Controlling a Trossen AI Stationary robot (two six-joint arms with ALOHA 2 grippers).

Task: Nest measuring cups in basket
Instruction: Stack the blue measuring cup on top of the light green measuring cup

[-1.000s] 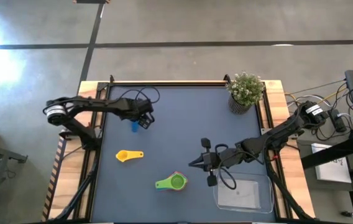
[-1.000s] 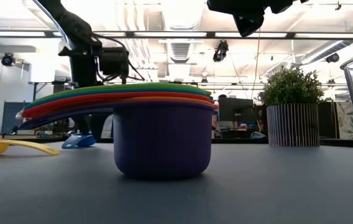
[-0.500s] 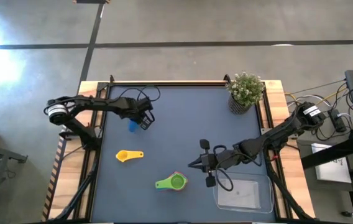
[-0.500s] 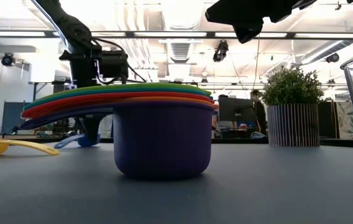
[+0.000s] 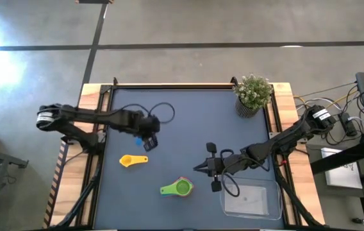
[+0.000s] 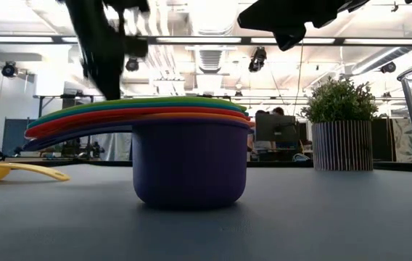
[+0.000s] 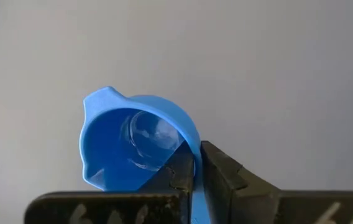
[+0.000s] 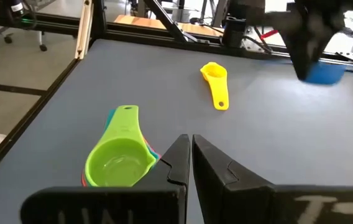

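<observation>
Dark blue table top framed in pale wood, grey floor all around, potted plant at about 1 o'clock near the far right corner.

Left gripper out over the mat at roughly 9 o'clock from centre, lifted clear of the surface, fingers pinched together on the wall of the blue cup; cup hollow facing the wrist camera, nothing beneath it but bare mat.

Yellow cup lying alone at about 8 o'clock, just below that gripper in the high view, handle pointing right.

Nested stack of cups at about 6 o'clock: green one uppermost, purple one at the base, handles fanned out to the left in the low view.

Right gripper hovering just right of the stack, raised off the table, fingers closed together and gripping nothing.

Clear basket at about 5 o'clock by the near right edge, under the right arm, no cups inside.
</observation>
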